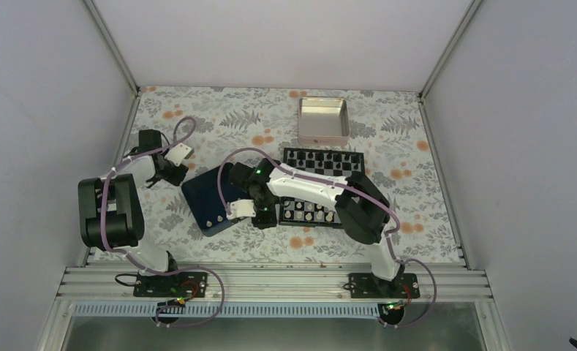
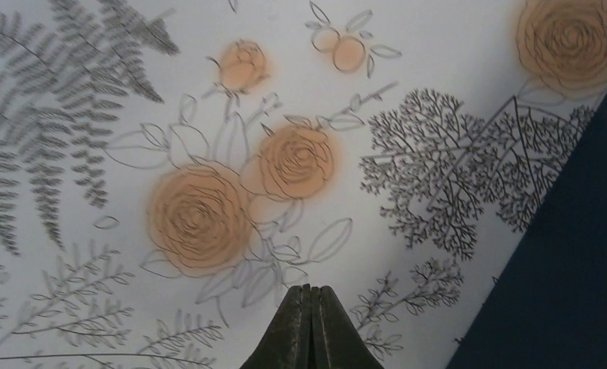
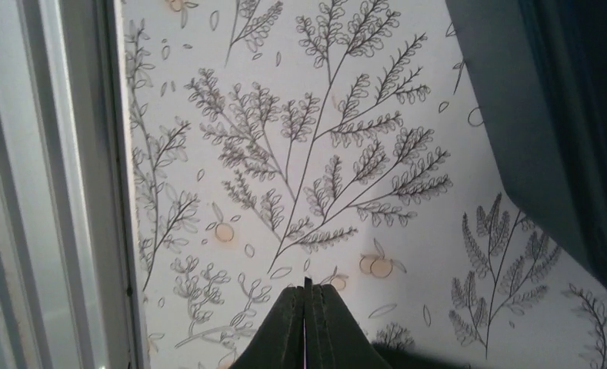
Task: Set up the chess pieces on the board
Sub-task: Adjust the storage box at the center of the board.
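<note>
The chequered board lies at mid table, with my right arm across its middle. Tiny white chess pieces stand in its near rows and black ones along its far row. A few light pieces lie at the near corner of the dark blue tray. My right gripper is between tray and board. In the right wrist view it is shut over the cloth; a thin dark sliver shows at the tips. My left gripper is left of the tray and is shut and empty in its wrist view.
A silver metal tin stands at the back, beyond the board. The blue tray fills the right edge of the left wrist view and the upper right of the right wrist view. A metal rail runs along the table's near edge.
</note>
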